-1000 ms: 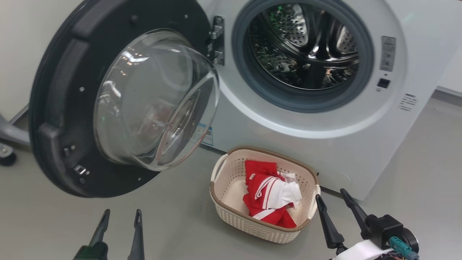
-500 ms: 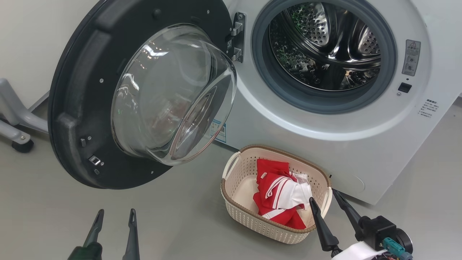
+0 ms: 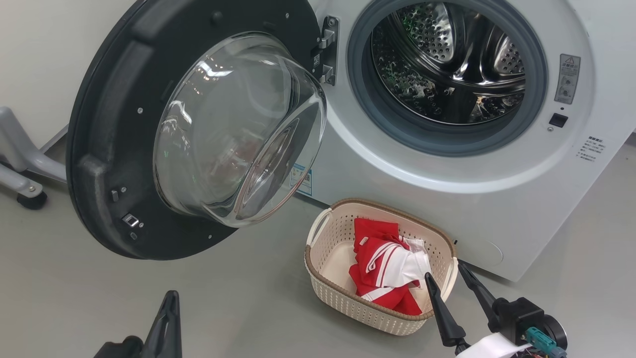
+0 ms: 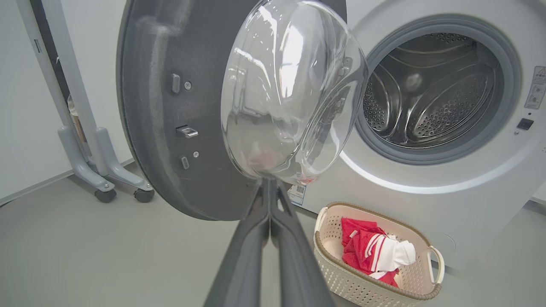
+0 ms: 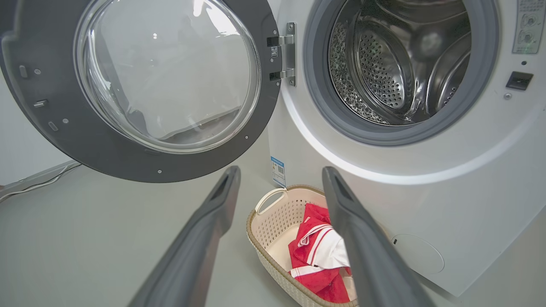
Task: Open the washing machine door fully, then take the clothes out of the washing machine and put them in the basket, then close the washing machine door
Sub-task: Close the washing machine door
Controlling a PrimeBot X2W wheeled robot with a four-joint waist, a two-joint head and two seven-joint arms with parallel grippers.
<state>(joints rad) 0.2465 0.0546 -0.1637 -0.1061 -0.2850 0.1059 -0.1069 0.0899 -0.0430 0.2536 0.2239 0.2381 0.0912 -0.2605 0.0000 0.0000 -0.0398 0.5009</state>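
Observation:
The white washing machine (image 3: 447,199) (image 4: 426,200) (image 5: 426,200) stands with its round black door (image 3: 109,149) (image 4: 153,128) (image 5: 85,145) swung wide to the left, glass bowl bulging out. Its steel drum (image 3: 447,59) looks bare inside. On the floor in front sits the cream basket (image 3: 338,298) (image 4: 341,273) (image 5: 268,226) holding the red and white clothes (image 3: 387,268) (image 4: 375,256) (image 5: 320,256). My left gripper (image 3: 170,298) (image 4: 268,183) is shut on nothing, low at the left, below the door. My right gripper (image 3: 444,271) (image 5: 281,172) is open just right of the basket.
A grey wheeled stand (image 3: 20,169) (image 4: 94,166) is on the floor left of the door, against the wall. Bare grey floor (image 3: 238,298) stretches between the door and the basket.
My left gripper's fingers have come together from open to shut. The camera shifted slightly early on; door and basket stay put, while my right gripper has moved slightly left.

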